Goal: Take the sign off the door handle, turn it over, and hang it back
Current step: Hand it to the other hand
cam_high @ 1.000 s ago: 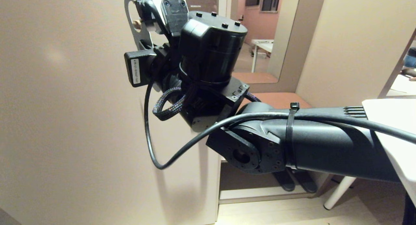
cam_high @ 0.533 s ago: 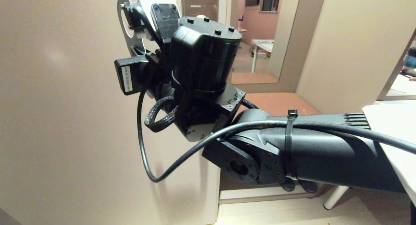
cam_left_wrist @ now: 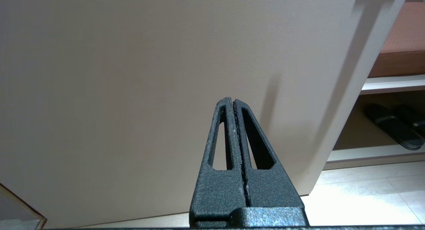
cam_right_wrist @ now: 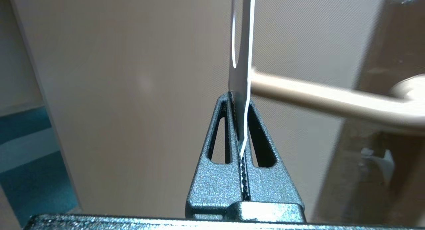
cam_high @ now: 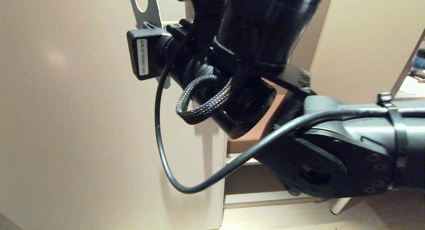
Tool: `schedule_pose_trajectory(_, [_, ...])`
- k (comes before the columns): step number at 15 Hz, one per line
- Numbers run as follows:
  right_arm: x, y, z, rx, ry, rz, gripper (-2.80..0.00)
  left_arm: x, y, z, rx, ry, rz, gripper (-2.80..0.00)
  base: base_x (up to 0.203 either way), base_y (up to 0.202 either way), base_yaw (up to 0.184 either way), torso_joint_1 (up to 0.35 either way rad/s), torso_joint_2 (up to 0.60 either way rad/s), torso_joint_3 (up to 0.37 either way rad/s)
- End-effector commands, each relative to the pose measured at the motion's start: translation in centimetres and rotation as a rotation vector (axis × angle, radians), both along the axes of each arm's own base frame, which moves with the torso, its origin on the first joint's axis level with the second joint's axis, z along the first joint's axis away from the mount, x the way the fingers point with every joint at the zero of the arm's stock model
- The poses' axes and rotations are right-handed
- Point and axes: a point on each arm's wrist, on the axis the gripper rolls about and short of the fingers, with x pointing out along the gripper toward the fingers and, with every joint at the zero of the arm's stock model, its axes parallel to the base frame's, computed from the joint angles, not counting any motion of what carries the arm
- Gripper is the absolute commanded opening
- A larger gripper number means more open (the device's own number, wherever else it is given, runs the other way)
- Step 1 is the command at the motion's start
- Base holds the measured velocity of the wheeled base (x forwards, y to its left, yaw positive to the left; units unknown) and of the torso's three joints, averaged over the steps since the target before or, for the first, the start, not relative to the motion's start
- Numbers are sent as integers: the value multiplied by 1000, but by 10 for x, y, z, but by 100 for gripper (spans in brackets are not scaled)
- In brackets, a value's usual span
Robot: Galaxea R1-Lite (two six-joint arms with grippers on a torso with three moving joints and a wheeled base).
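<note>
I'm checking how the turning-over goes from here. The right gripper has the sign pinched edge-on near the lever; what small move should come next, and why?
Probably carry the sign away from the door handle to turn it over. The right gripper holds the card by its lower end, and the lever's tip sits right beside the card, seemingly no longer through the hole.

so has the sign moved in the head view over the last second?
Yes. The sign, clamped edge-on in the right gripper, has risen against the door: its hole now runs off the top of the view.
</note>
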Motion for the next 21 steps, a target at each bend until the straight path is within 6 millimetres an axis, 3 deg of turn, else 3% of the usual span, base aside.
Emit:
schedule_pose_trajectory(1, [-12, -20, 21, 39, -24, -4, -280, 0, 0, 0, 0, 2, 1, -280, 0, 0, 0, 0, 0, 0])
schedule_pose_trajectory(5, [-13, -57, 44, 60, -44, -84, -280, 0, 0, 0, -1, 1, 0, -280, 0, 0, 0, 0, 0, 0])
schedule_pose_trajectory(8, [1, -105, 67, 75, -75, -226, -280, 0, 0, 0, 0, 2, 0, -280, 0, 0, 0, 0, 0, 0])
schedule_pose_trajectory(11, [0, -143, 85, 73, -107, -331, -280, 0, 0, 0, 1, 1, 1, -280, 0, 0, 0, 0, 0, 0])
schedule_pose_trajectory(15, [-5, -188, 88, 49, -102, -442, -280, 0, 0, 0, -1, 1, 0, -280, 0, 0, 0, 0, 0, 0])
schedule_pose_trajectory(18, [-4, -242, 86, 13, -83, -615, -280, 0, 0, 0, 0, 1, 1, -280, 0, 0, 0, 0, 0, 0])
schedule_pose_trajectory(21, [-18, -287, 73, -34, -58, -730, -280, 0, 0, 0, -1, 1, 1, -280, 0, 0, 0, 0, 0, 0])
